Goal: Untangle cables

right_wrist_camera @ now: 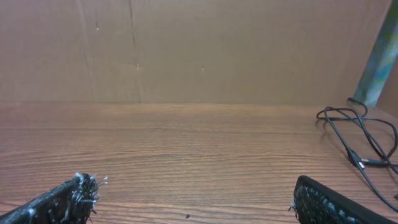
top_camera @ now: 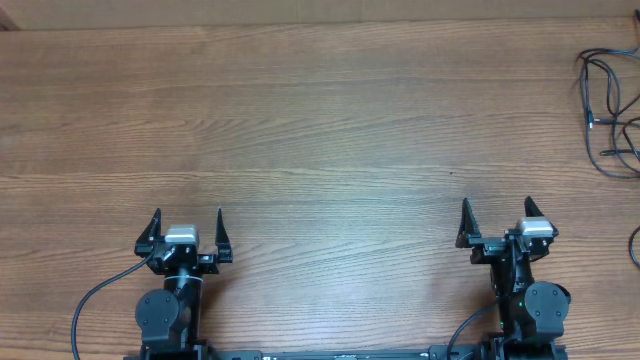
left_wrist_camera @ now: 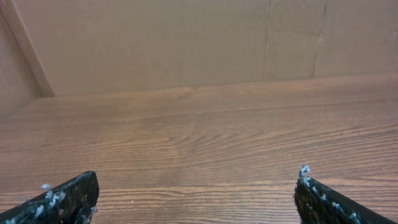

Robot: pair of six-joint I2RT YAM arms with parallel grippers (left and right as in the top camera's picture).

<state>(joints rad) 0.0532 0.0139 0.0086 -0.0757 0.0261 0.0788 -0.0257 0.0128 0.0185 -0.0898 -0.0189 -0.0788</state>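
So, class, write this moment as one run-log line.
stage: start | left claw: open, empty | right claw: open, empty | cables: tangled, far right table edge, untouched

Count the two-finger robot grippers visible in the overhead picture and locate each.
2. The black left gripper sits near the wooden table's front edge, left of centre; the black right gripper sits near the front edge, right. Both are open and empty.

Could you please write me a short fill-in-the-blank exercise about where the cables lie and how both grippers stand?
1. The thin black cables lie at the far ____ edge of the wooden table.
2. The left gripper and the right gripper both stand ____.
3. Neither gripper holds ____.
4. The cables show in the ____ wrist view, not the other.

Missing words: right; open; anything; right
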